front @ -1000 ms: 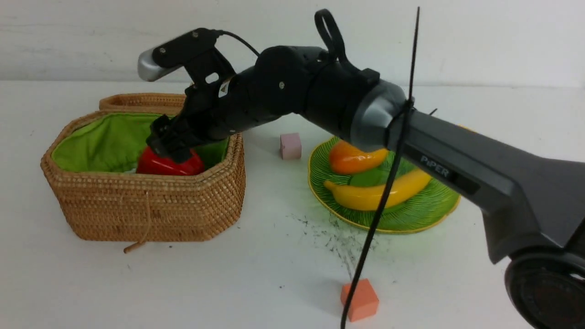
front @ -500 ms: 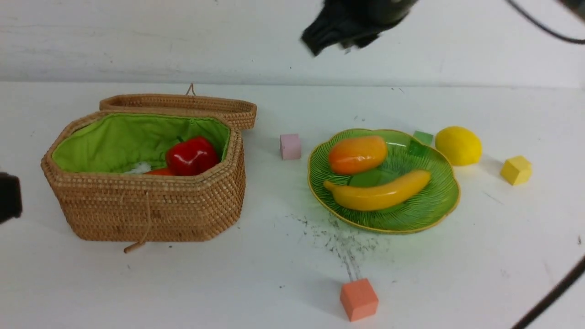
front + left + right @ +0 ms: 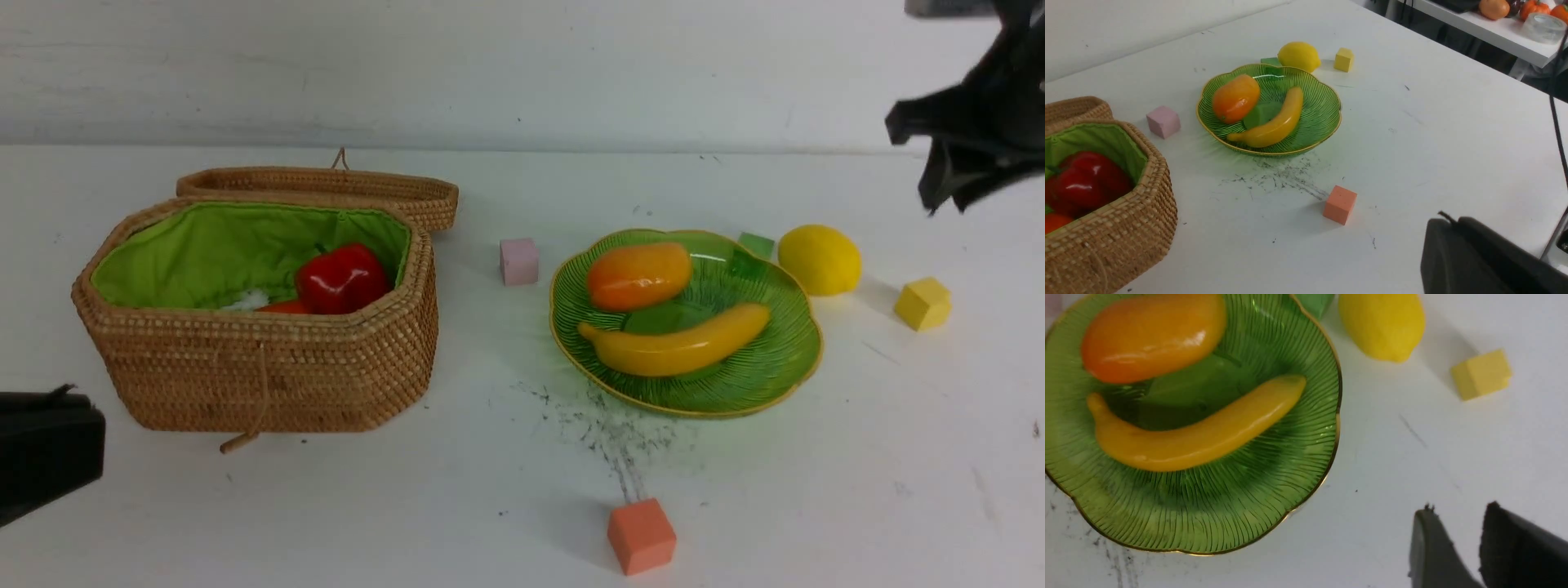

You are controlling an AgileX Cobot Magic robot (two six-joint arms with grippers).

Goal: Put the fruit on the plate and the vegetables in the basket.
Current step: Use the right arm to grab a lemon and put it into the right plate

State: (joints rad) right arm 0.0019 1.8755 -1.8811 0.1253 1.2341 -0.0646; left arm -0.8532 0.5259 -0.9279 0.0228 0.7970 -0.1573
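The basket (image 3: pixel 269 367) stands open at the left, its lid behind it. A red bell pepper (image 3: pixel 341 279) and part of an orange carrot (image 3: pixel 286 307) lie inside; the pepper also shows in the left wrist view (image 3: pixel 1086 179). I cannot make out the pale green pod. The plate (image 3: pixel 767 367) holds the mango (image 3: pixel 638 275) and the banana (image 3: pixel 673 343). The lemon (image 3: pixel 819 260) lies on the table just right of the plate. My right gripper (image 3: pixel 922 163) hangs open and empty above and right of the lemon (image 3: pixel 1382 324). My left gripper (image 3: pixel 49 453) is shut and empty, high above the table at the near left.
Small cubes lie on the table: pink (image 3: pixel 519 261) between basket and plate, green (image 3: pixel 755 245) behind the plate, yellow (image 3: pixel 922 304) right of the lemon, orange (image 3: pixel 641 535) near the front. Dark scuff marks (image 3: pixel 612 433) lie in front of the plate.
My right arm has let go of the red pepper in the basket, lifted out and swung to the upper right. My left gripper has come further into view at the lower left.
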